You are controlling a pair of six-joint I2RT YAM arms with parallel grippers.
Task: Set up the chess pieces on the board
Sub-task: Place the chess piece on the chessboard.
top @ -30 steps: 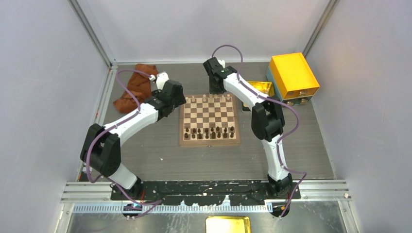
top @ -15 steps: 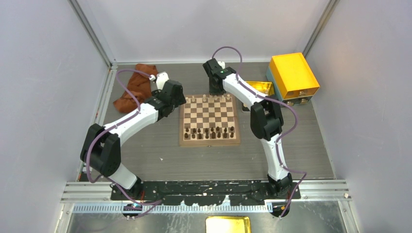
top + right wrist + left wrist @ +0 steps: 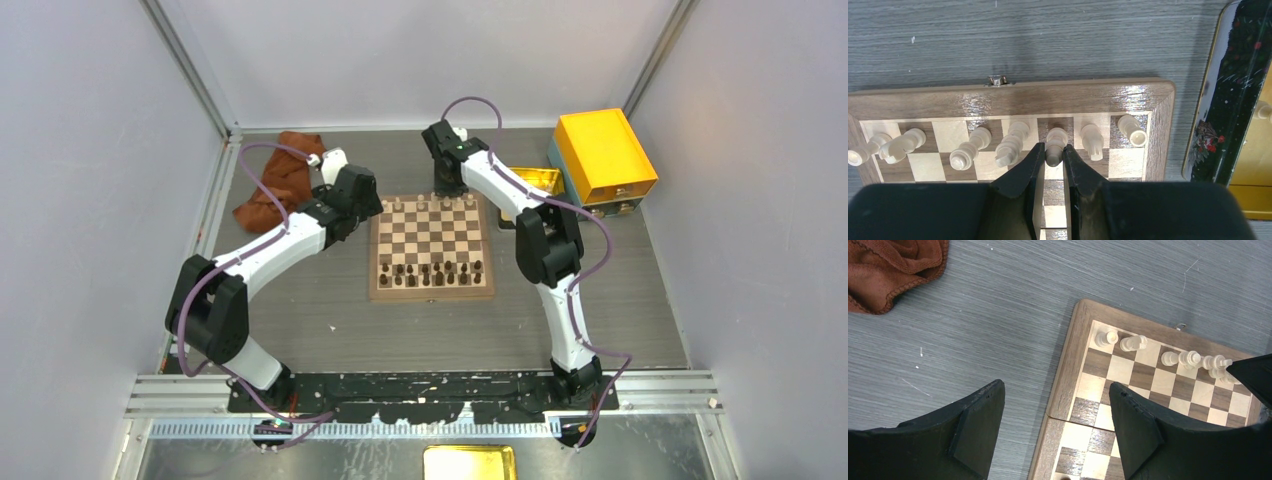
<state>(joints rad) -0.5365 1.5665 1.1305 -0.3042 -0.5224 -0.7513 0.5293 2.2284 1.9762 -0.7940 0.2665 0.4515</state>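
Note:
The board [image 3: 432, 293] lies mid-table with several cream chess pieces [image 3: 431, 204] along its far row. My right gripper [image 3: 1053, 148] reaches over that row and is shut on one upright cream piece [image 3: 1056, 137], which stands on a dark square between two other cream pieces. Over the board's left border [image 3: 1068, 370], my left gripper [image 3: 1055, 390] hangs open with nothing between its fingers; the cream row [image 3: 1188, 359] lies ahead of it. From above, the left gripper [image 3: 362, 205] is at the board's far-left corner and the right gripper [image 3: 447, 190] at the far edge.
Dark brown chessmen [image 3: 435, 270] fill the board's near rows. A brown cloth [image 3: 275, 185] lies at the far left. At the far right stands an orange-yellow box [image 3: 603, 150], and a decorated tin [image 3: 1228, 100] lies just right of the board. A golden tray [image 3: 468, 462] sits at the bottom edge.
The right arm's wrist has edged slightly to the right along the far row. The left arm has not moved.

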